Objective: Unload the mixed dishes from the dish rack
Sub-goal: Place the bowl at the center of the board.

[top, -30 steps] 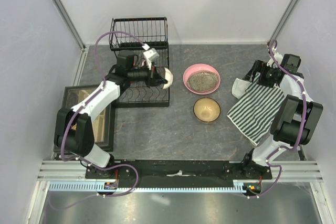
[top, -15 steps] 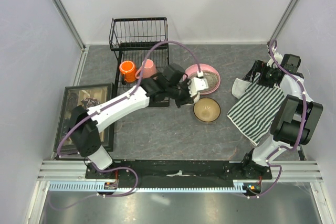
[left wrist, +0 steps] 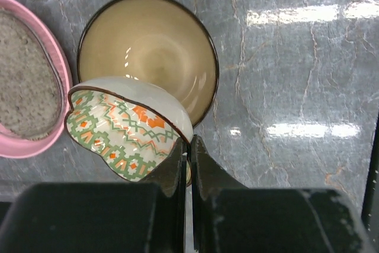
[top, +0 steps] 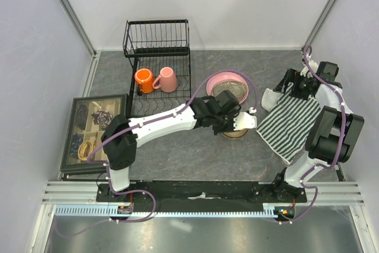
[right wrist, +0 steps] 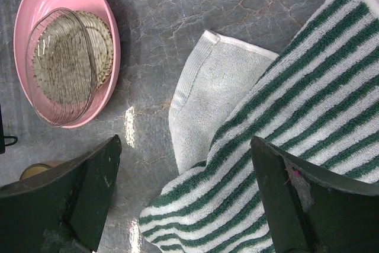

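The left gripper (left wrist: 188, 144) is pinched on the rim of the small white patterned bowl (left wrist: 127, 127), its two black fingers pressed close with only the bowl's edge between them. The bowl hangs tilted, not level: its green-and-orange zigzag side turns toward the wrist camera, and its plain glossy white curve lies toward the tan-brown bowl (left wrist: 148, 48). It overlaps that bowl's near rim; whether the two touch cannot be told.

The tan-brown bowl is round, glazed and dark-edged. It sits mouth up on the grey marbled surface (left wrist: 296, 57), just beside the pink shallow dish (right wrist: 65, 45). The dish is oval with a speckled grey dish inside, and from above its long axis runs roughly left to right.

Six dishes in all — four off the dish rack (top: 157, 51) and two on it. The orange mug (top: 143, 80) and the pink mug (top: 167, 79) stand side by side on the black wire rack's slotted base, orange on the left, in front of the upright basket back.

The right gripper (right wrist: 183, 146) has its fingers spread wide, holding nothing, above the one striped cloth (right wrist: 284, 128) — green-and-white towelling, rumpled, a plain pale fold turned up. One black-framed box (top: 95, 128) lies at the left, well apart from the bowls.
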Controlling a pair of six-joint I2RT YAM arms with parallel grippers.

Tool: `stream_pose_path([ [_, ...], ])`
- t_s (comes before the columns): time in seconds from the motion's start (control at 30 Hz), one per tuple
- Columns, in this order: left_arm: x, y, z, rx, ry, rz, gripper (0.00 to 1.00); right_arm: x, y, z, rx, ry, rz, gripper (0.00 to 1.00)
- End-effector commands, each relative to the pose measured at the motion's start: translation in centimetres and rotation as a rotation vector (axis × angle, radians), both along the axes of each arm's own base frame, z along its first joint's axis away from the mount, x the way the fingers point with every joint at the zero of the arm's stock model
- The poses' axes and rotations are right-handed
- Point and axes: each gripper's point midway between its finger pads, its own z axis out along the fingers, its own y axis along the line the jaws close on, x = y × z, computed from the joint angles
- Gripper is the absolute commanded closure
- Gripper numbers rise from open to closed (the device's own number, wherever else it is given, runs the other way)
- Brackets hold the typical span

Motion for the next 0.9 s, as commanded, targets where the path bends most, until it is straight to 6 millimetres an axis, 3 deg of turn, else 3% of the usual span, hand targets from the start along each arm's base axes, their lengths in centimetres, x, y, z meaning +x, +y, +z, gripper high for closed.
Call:
stream_pose_path([
  [0.0, 1.1, -1.8, 2.1, -0.017, -0.102, -0.046, 0.98, 0.8, -0.3, 0.9, -0.025, -0.034, 0.019, 0.02],
  [0.33, 0.7, -3.7, 0.3, 0.041, -0.133, -0.114, 0.98, 0.8, -0.3, 1.2, -0.023, -0.038, 0.022, 0.02],
  [0.87, 0.5, -5.2, -4.2, 0.166, -0.164, -0.177, 0.99, 0.8, 0.0, 1.3, -0.013, -0.041, 0.033, 0.02],
])
